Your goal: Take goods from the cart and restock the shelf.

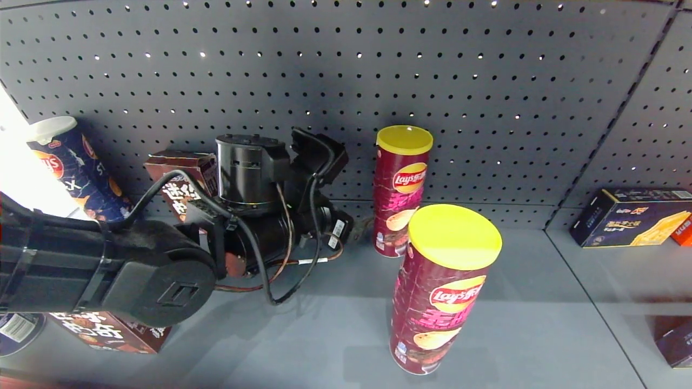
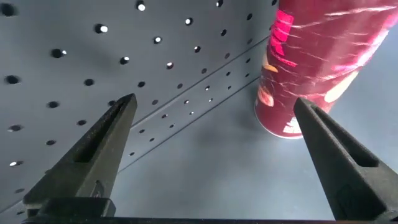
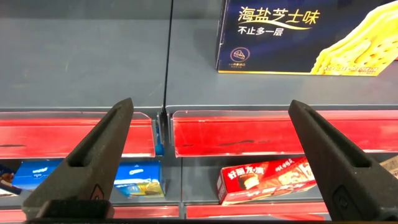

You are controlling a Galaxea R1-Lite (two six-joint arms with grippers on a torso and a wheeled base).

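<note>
Two red chip cans with yellow lids stand upright on the grey shelf (image 1: 540, 324): one at the back (image 1: 403, 189) by the pegboard, one nearer the front (image 1: 443, 292). My left arm's wrist (image 1: 254, 178) is over the shelf, left of the back can. In the left wrist view my left gripper (image 2: 214, 102) is open and holds nothing. The back can (image 2: 317, 62) stands just beyond one of its fingertips (image 2: 311, 118). My right gripper (image 3: 211, 104) is open and empty, facing a dark blue box (image 3: 305, 37) on a shelf with red front rails (image 3: 249, 134).
A blue chip can (image 1: 75, 167) leans at the far left. Brown-red boxes lie behind my left wrist (image 1: 184, 178) and at the front left (image 1: 108, 332). A dark blue box (image 1: 632, 216) lies in the bay to the right. Small boxes (image 3: 261, 180) sit on a lower shelf.
</note>
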